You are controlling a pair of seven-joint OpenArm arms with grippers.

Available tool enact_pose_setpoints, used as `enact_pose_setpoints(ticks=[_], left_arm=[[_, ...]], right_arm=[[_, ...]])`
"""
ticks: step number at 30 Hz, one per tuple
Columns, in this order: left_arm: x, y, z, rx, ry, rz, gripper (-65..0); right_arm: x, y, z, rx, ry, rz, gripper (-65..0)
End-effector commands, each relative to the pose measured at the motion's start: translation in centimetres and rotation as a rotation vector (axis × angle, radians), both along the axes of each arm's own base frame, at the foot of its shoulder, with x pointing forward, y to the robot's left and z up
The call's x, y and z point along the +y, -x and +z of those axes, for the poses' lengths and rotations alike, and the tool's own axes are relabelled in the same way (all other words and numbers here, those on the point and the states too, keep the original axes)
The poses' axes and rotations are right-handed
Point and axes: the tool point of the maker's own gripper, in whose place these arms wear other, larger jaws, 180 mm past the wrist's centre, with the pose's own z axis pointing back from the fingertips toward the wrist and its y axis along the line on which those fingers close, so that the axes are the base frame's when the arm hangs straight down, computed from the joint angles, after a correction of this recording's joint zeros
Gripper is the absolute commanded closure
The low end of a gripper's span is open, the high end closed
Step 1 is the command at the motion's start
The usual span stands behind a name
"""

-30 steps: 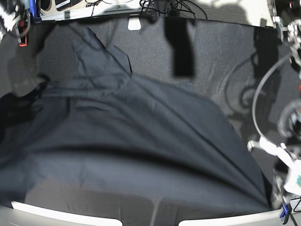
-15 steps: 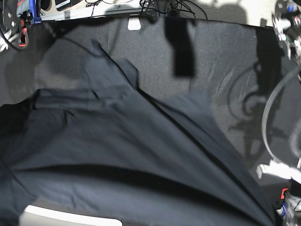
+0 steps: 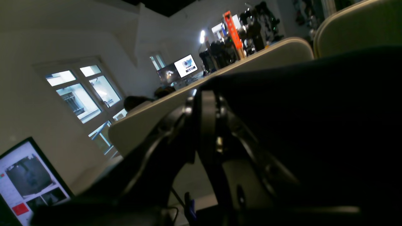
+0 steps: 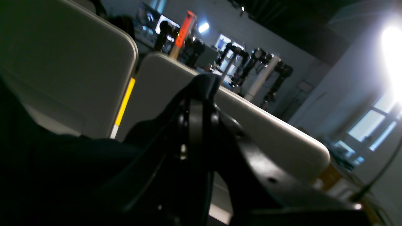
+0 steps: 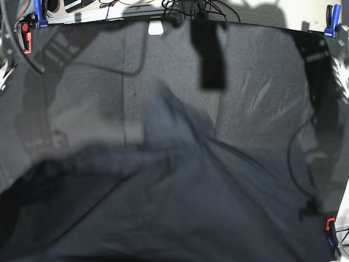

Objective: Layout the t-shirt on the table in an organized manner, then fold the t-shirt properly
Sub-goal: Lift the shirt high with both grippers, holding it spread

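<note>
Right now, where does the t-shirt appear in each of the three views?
Base: the t-shirt fills the lower half, blurred, above the table.
Left wrist: dark cloth at the right, by the left gripper.
Right wrist: dark cloth at the lower left, by the right gripper.
Shared landmark: both wrist views show the orange post; the base view does not.

The black left gripper (image 3: 209, 94) points up toward the room, its jaws pressed together, with dark slate-grey fabric pinched at the tips and draped over its right side. The black right gripper (image 4: 201, 91) is likewise tilted upward, jaws closed, with dark cloth bunched over its fingertips and hanging to its left. Both arms show only in part, at the edges of the base view
</note>
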Motion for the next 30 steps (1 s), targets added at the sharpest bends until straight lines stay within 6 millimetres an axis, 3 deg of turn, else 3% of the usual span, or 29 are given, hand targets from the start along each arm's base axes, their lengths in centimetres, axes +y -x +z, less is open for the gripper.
enact_pose_setpoints(ticks=[1, 5, 11, 14, 19, 25, 30], left_arm=[[0.4, 0.7, 2.1, -0.069, 0.004, 0.006, 0.0], [0.6, 0.6, 2.1, -0.065, 0.004, 0.013, 0.0], [0.6, 0.5, 2.0, -0.060, 0.005, 0.014, 0.0], [1.1, -0.3, 1.0, -0.011, 0.023, 0.022, 0.0], [2.2, -2.4, -3.0, 0.114, 0.060, 0.032, 0.0], [1.7, -1.5, -2.7, 0.130, 0.043, 0.045, 0.0], [-0.2, 0.9, -3.4, 0.129, -0.008, 0.035, 0.0]], right_arm=[[-0.3, 0.3, 1.9, -0.051, -0.004, 0.004, 0.0], [-1.6, -0.9, 2.6, -0.026, -0.055, 0.002, 0.0], [-2.3, -1.0, 3.5, -0.033, -0.066, -0.017, 0.0], [-3.4, -2.0, 2.7, 0.003, -0.089, -0.041, 0.0], [-5.8, -4.4, -0.5, 0.137, -0.187, -0.050, 0.0], [-2.6, -3.2, -1.4, 0.215, -0.159, 0.093, 0.0], [-1.9, -1.1, -2.7, 0.197, -0.159, 0.127, 0.0]])
